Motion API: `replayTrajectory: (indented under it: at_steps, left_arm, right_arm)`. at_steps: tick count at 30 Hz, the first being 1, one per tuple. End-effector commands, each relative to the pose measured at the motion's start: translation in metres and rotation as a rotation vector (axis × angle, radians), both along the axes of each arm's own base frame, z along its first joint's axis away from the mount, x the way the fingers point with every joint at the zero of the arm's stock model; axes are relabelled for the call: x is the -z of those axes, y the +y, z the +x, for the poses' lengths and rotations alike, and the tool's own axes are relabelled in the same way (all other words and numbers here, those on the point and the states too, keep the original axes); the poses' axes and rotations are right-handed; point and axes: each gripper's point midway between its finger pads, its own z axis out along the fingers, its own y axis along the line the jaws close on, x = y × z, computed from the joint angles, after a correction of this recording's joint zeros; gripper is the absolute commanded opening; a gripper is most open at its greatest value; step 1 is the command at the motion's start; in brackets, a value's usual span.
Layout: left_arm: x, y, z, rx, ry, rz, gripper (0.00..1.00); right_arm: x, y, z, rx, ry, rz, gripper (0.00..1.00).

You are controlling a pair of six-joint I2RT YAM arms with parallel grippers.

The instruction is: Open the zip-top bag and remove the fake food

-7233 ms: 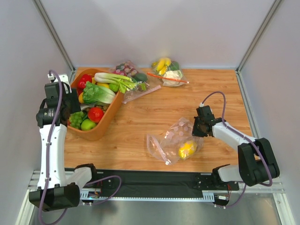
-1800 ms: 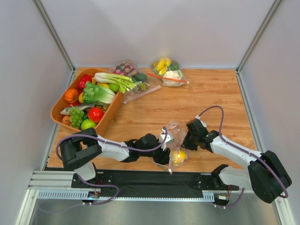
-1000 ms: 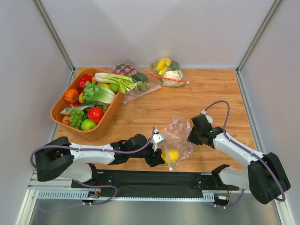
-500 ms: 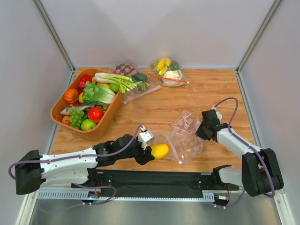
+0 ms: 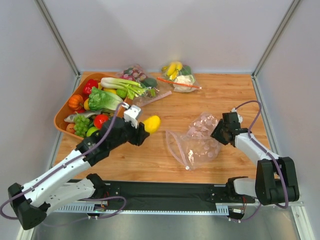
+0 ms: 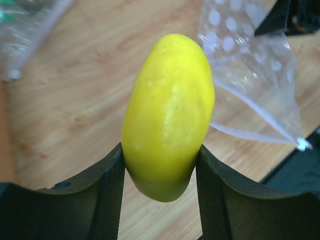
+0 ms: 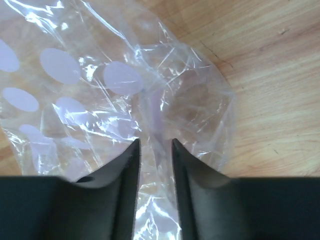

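The zip-top bag (image 5: 197,145) lies crumpled on the table right of centre, clear with pink dots, and nothing shows inside it. My right gripper (image 5: 220,134) is at its right edge, its fingers parted over the plastic (image 7: 150,120); in the right wrist view the gripper (image 7: 156,145) has its narrow jaws apart above the film. My left gripper (image 5: 142,131) is shut on the yellow lemon-like piece (image 5: 152,123) and holds it above the table, beside the basket. It fills the left wrist view (image 6: 167,115). The pale-green stalk (image 5: 120,85) and green grapes (image 5: 81,124) lie in the basket.
An orange basket (image 5: 62,111) of fake vegetables stands at the left. A clear bag with dark grapes (image 5: 139,76) and one with banana and cauliflower (image 5: 179,75) lie at the back. The black rail (image 5: 165,192) runs along the near edge.
My left gripper has carried the lemon up and to the left, away from the bag and toward the basket. My right gripper and the bag have shifted slightly right.
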Motion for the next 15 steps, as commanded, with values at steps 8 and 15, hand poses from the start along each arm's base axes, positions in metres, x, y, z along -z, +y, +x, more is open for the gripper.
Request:
replayTrajectory:
  at_steps: [8, 15]
  left_arm:
    - [-0.095, 0.14, 0.086, -0.479, -0.046, -0.021, 0.0]
    - [-0.111, 0.225, 0.093, -0.749, -0.066, 0.053, 0.0]
  right_arm:
    - [-0.033, 0.007, 0.018, -0.065, -0.077, 0.023, 0.72]
    - [-0.042, 0.003, 0.013, -0.085, -0.095, -0.001, 0.74]
